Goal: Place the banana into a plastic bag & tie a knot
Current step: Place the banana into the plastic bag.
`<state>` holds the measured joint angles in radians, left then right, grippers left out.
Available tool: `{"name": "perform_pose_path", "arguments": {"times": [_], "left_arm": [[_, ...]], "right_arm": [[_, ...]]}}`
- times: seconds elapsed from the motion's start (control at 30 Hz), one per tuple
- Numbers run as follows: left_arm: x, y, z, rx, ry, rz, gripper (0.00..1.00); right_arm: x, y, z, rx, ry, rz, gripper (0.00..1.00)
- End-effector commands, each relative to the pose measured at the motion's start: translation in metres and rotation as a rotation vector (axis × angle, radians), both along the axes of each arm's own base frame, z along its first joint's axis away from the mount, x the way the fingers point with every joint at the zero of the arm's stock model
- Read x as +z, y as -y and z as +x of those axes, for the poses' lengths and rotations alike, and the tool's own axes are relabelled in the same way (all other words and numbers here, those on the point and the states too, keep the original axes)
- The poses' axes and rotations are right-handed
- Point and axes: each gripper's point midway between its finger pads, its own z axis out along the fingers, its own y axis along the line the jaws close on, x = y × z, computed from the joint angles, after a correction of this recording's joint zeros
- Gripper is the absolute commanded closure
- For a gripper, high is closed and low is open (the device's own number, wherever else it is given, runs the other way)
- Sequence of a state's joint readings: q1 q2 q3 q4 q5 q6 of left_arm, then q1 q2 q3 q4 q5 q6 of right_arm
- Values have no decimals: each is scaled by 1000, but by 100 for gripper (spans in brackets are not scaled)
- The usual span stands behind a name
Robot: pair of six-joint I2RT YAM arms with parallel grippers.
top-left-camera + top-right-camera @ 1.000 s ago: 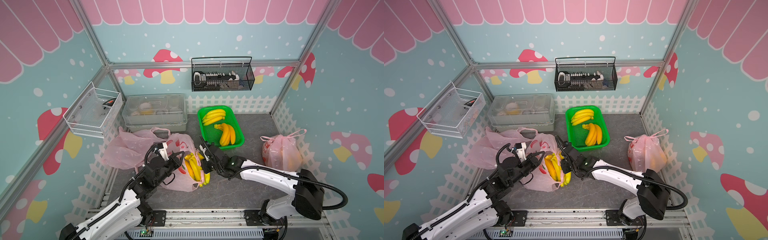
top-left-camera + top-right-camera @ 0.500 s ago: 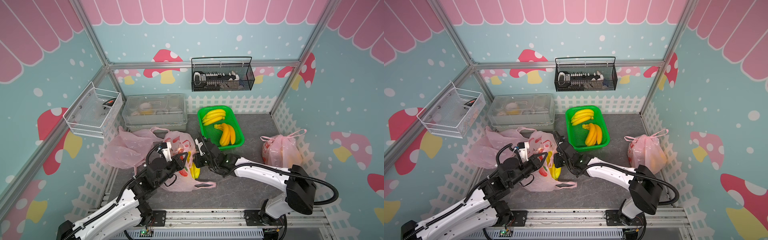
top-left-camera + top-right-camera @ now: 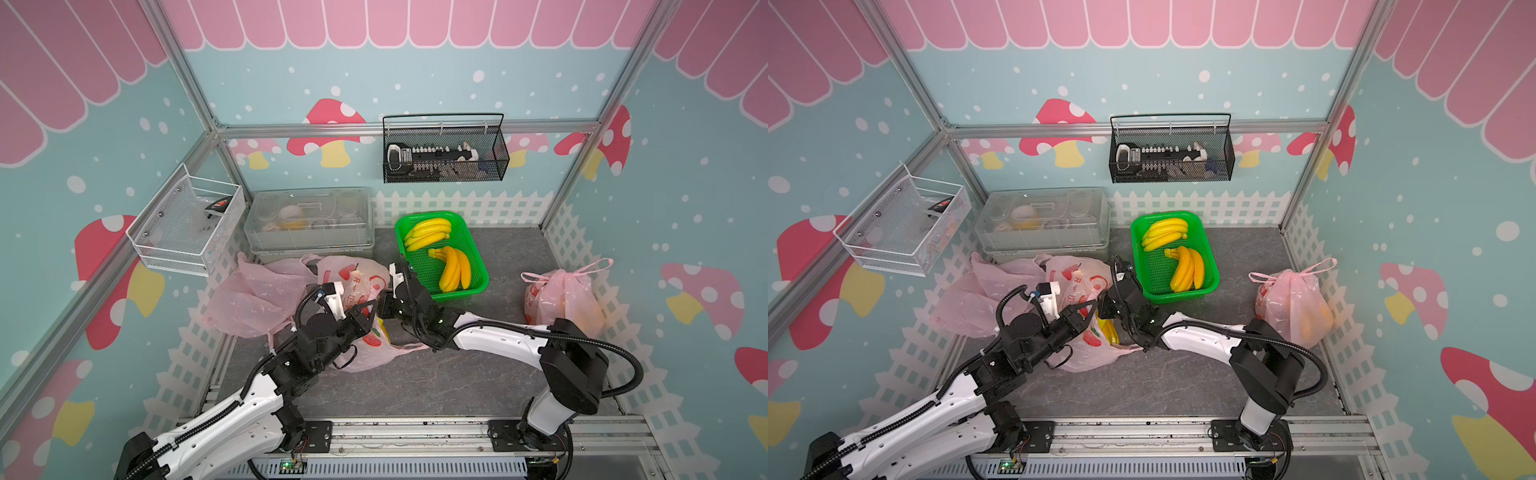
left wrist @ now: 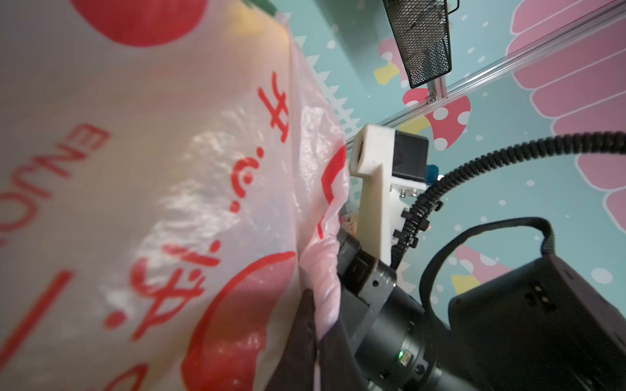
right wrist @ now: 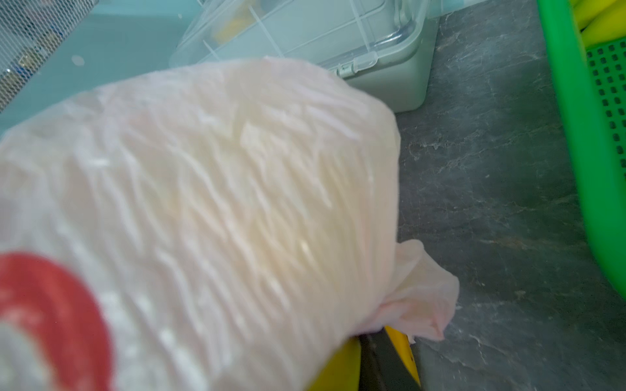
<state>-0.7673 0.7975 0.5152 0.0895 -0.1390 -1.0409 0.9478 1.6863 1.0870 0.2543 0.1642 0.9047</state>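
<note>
Grey slate table [image 3: 457, 386], mushroom-print walls [image 3: 374, 62]; mid-frame, plastic bag [image 3: 353, 276] now covers more banana [image 3: 1109, 331] than earlier; left gripper [image 3: 369, 311] pinches bag, right gripper [image 3: 385, 304] state unreadable.

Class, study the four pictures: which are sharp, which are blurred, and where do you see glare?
Both top views: evenly lit and sharp, with soft shadows on the table. Left wrist view: the plastic bag is soft, with white glare on its wrinkles. Right wrist view: the bag is heavily blurred, while the green basket beyond is clearer.
</note>
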Motion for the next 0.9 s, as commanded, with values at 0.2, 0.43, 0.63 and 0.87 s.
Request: {"name": "perform_pose_path", "arguments": {"times": [0.2, 0.43, 0.63, 0.87], "left_arm": [[-19, -20, 6, 59, -60, -78, 100], [-25, -35, 16, 93, -83, -114, 100], [-20, -28, 23, 67, -90, -128, 100], [-22, -25, 28, 60, -100, -110, 100]], "right_arm": [[-52, -2, -6, 48, -55, -144, 45], [-34, 15, -25, 92, -29, -176, 38], [-36, 36, -35, 81, -30, -216, 37], [-40, 71, -63, 128, 0, -290, 38]]}}
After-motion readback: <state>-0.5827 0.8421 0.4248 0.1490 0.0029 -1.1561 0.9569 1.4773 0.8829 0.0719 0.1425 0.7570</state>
